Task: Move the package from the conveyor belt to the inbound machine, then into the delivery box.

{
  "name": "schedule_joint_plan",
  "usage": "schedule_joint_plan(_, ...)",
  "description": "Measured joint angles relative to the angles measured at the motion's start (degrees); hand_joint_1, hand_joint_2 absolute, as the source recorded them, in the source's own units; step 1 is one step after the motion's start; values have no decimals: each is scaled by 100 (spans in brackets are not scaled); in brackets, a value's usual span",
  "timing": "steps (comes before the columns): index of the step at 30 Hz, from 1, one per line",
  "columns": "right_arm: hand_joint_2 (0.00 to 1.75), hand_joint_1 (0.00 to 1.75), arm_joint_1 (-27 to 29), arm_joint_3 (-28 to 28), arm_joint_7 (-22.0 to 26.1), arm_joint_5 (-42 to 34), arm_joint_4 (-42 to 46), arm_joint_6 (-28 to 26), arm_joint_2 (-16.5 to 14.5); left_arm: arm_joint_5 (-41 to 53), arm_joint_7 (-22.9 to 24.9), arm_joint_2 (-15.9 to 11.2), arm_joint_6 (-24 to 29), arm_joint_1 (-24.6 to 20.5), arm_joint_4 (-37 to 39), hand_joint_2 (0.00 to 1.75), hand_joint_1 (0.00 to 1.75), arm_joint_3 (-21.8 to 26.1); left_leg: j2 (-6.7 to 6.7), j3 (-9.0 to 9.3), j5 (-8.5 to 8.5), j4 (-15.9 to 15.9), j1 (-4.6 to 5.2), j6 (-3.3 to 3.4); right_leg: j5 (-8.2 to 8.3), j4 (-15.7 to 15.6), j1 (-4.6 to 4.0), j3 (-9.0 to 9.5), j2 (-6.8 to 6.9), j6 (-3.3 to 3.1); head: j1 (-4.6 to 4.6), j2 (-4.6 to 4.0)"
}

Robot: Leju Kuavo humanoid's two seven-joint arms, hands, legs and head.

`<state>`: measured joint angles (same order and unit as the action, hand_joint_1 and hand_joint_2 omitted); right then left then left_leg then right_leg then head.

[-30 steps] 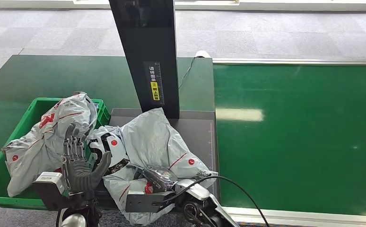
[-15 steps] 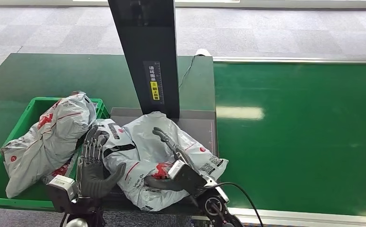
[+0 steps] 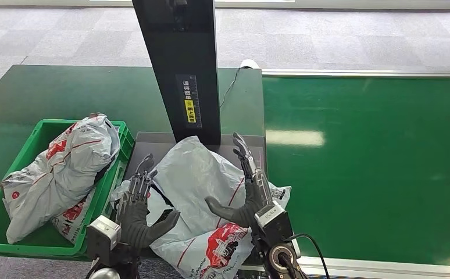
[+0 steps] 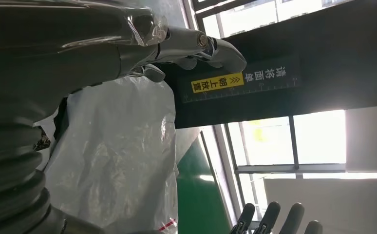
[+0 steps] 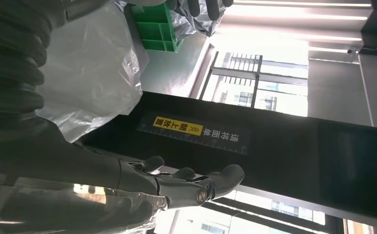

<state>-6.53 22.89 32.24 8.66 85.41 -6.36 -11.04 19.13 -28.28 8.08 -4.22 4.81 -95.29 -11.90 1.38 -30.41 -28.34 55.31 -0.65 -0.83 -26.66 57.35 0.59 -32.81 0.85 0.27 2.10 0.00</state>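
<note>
A grey plastic mail package (image 3: 196,186) with red markings lies on the grey plate (image 3: 153,142) of the inbound machine, at the foot of its black column (image 3: 179,64); its near end hangs over the front edge. My left hand (image 3: 138,206) stands upright at the package's left side, fingers straight and apart. At the right side my right hand (image 3: 249,189) also stands upright, thumb against the plastic. Neither hand grips it. The left wrist view has the package (image 4: 123,146) beside my left fingers (image 4: 196,46). The right wrist view has the package (image 5: 89,68) beside my right hand (image 5: 191,183).
A green delivery box (image 3: 2,200) to the left holds other grey packages (image 3: 60,168). The green conveyor belt (image 3: 368,163) stretches to the right. A yellow label (image 3: 190,110) marks the column. A cable (image 3: 310,241) loops off my right wrist.
My left hand moved right, from the box's edge to the package's left side. My right hand rose from low on the package to upright on its right. The package shifted and turned on the plate.
</note>
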Motion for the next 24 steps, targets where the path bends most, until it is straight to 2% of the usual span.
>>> schedule_joint_plan(7,175,0,18,-39,-108,138,80,-108,13,305,109,-40,-38,-46,41,175,0,-134,-1,-2,0,0,0,0,0,0,0,-1,0,0,0,0)
schedule_joint_plan(14,175,0,25,-195,-316,681,88,-971,14,952,383,-111,-69,-77,164,175,0,-348,-1,-2,0,0,1,0,0,0,1,-1,0,0,1,0)
schedule_joint_plan(20,175,0,49,-432,-399,581,183,-1028,-11,2270,1076,-322,-639,-208,594,175,0,-878,-1,-3,0,0,0,0,0,0,0,-2,0,0,1,0)
schedule_joint_plan(24,175,0,95,-537,-471,615,252,-1042,-49,2551,1269,-480,-912,-352,1078,175,0,-1245,-2,-3,0,0,0,0,0,0,0,-2,0,0,1,0)
